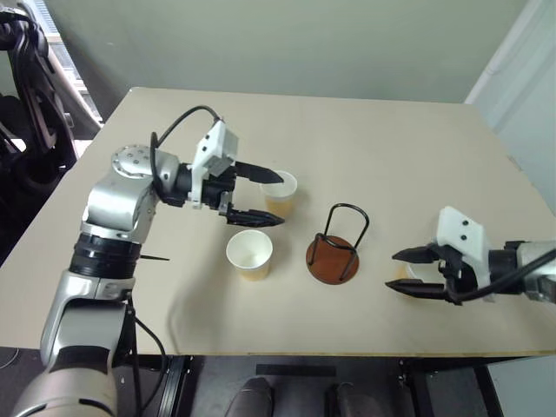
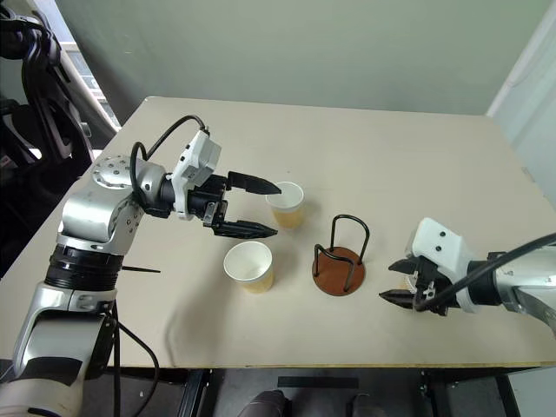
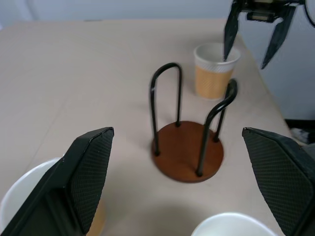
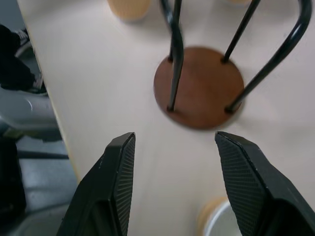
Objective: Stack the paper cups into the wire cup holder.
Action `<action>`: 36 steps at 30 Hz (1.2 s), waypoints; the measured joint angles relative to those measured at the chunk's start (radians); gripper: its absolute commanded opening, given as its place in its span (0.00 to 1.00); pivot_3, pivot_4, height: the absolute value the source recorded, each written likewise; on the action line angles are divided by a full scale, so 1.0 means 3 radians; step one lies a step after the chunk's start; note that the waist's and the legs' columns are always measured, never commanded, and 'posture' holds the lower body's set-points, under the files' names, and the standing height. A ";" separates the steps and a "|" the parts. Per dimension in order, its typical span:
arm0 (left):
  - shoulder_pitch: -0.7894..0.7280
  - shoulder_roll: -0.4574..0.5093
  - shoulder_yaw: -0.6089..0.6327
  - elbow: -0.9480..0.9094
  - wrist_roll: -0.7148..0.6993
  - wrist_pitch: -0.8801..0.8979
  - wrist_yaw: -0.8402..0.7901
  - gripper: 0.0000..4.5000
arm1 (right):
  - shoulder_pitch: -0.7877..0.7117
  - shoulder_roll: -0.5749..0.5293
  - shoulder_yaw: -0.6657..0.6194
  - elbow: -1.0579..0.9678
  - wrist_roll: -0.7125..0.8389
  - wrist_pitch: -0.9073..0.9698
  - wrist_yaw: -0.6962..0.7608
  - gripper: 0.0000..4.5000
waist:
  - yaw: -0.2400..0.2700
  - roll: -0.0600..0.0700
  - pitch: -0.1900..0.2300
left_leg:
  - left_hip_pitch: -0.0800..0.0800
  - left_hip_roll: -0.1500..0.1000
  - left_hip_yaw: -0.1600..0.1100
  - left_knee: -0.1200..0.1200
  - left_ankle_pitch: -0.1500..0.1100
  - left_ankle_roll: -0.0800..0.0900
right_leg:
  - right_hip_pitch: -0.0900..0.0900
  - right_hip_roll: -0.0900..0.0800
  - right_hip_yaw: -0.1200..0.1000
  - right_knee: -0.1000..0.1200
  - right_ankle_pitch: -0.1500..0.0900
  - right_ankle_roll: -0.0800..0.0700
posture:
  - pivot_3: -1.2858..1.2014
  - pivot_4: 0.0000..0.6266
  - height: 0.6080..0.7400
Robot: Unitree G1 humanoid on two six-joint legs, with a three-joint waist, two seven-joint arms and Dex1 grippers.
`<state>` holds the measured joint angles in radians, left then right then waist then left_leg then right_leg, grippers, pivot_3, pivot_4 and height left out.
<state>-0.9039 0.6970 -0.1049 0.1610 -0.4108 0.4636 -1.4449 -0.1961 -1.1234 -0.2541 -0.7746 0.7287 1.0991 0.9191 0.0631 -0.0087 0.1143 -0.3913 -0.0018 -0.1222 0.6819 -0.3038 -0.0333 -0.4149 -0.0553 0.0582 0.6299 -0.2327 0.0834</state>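
Left gripper (image 1: 257, 196), fingers spread wide and empty, sits mid-frame with one tan-yellow paper cup (image 1: 281, 193) right at its tips, upright. Reddish-brown wire cup holder (image 1: 333, 258) lies lower right of it. Right gripper (image 1: 407, 270) hangs apart, also empty.

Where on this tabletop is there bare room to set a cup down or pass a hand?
The far half of the beige table, beyond the tan paper cups and the wire cup holder with its reddish-brown disc base, is bare. The near-left corner is taken up by the left arm. The middle strip is crowded: both cups, the holder, both pincers and a third cup.
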 measured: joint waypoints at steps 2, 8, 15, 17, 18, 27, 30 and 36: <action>-0.0057 -0.0029 -0.0026 0.0004 0.0004 -0.0005 -0.0044 1.00 | 0.0107 -0.0040 -0.0026 -0.0036 -0.0013 -0.0006 -0.0011 0.56 | -0.0001 0.0000 0.0000 | 0.0002 0.0000 0.0001 0.0001 0.0000 0.0000 | 0.0000 0.0000 0.0001 0.0000 0.0000 0.0000 | 0.52 0.24 1.00; -0.0086 -0.0066 -0.0055 0.0045 0.0011 -0.0021 -0.0066 1.00 | 0.0406 -0.0155 -0.0132 0.0021 -0.0172 -0.0168 -0.0016 0.56 | -0.0004 0.0000 0.0000 | 0.0004 0.0000 0.0002 0.0001 -0.0001 0.0002 | 0.0001 0.0000 0.0002 0.0001 0.0000 0.0001 | 0.52 0.24 1.00; -0.0086 -0.0062 -0.0056 0.0054 0.0018 -0.0037 -0.0109 1.00 | 0.0625 -0.0231 -0.0243 0.0328 -0.0409 -0.0434 0.0029 0.56 | -0.0003 0.0000 0.0000 | 0.0005 0.0000 0.0002 0.0001 -0.0002 0.0003 | 0.0002 0.0000 0.0002 0.0001 0.0000 0.0002 | 0.52 0.24 1.00; -0.0086 -0.0060 -0.0056 0.0058 0.0020 -0.0043 -0.0110 1.00 | 0.0684 -0.0246 -0.0245 0.0354 -0.0471 -0.0514 0.0048 0.56 | -0.0003 0.0000 0.0000 | 0.0005 0.0000 0.0002 0.0001 -0.0002 0.0004 | 0.0003 0.0000 0.0002 0.0001 0.0000 0.0002 | 0.52 0.24 1.00; -0.0086 -0.0059 -0.0056 0.0059 0.0021 -0.0047 -0.0110 1.00 | 0.0698 -0.0247 -0.0245 0.0360 -0.0486 -0.0539 0.0060 0.56 | -0.0003 0.0000 0.0000 | 0.0005 0.0000 0.0002 0.0002 -0.0002 0.0004 | 0.0003 0.0000 0.0002 0.0001 0.0000 0.0002 | 0.52 0.24 1.00; -0.0085 -0.0049 -0.0056 0.0065 0.0023 -0.0066 -0.0109 1.00 | 0.0713 -0.0247 0.0128 0.0343 -0.0641 -0.0748 0.0079 0.56 | -0.0005 0.0000 0.0000 | 0.0006 0.0000 0.0002 0.0002 -0.0002 0.0005 | 0.0004 0.0001 0.0001 0.0000 0.0000 0.0003 | 0.52 0.24 1.00; -0.0085 -0.0047 -0.0056 0.0068 0.0024 -0.0066 -0.0107 1.00 | 0.0662 -0.0231 0.0387 0.0334 -0.0740 -0.0813 0.0064 0.56 | -0.0006 0.0000 0.0000 | 0.0006 0.0000 0.0002 0.0003 -0.0002 0.0005 | 0.0004 0.0001 0.0001 0.0001 0.0001 0.0004 | 0.52 0.24 1.00; -0.0085 -0.0043 -0.0056 0.0068 0.0023 -0.0064 -0.0106 1.00 | 0.0486 -0.0186 0.0727 0.0432 -0.0938 -0.0899 0.0008 0.43 | -0.0007 -0.0001 0.0000 | 0.0007 0.0000 0.0002 0.0004 -0.0002 0.0006 | 0.0006 0.0000 0.0001 0.0001 0.0001 0.0005 | 0.52 0.24 1.00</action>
<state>-0.9294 0.6842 -0.1216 0.1813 -0.4040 0.4443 -1.4767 -0.0502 -1.1792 -0.0360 -0.6451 0.4473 0.8293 0.9213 0.0610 -0.0089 0.1142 -0.3893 -0.0018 -0.1217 0.6830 -0.3044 -0.0314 -0.4131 -0.0552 0.0585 0.6302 -0.2323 0.0850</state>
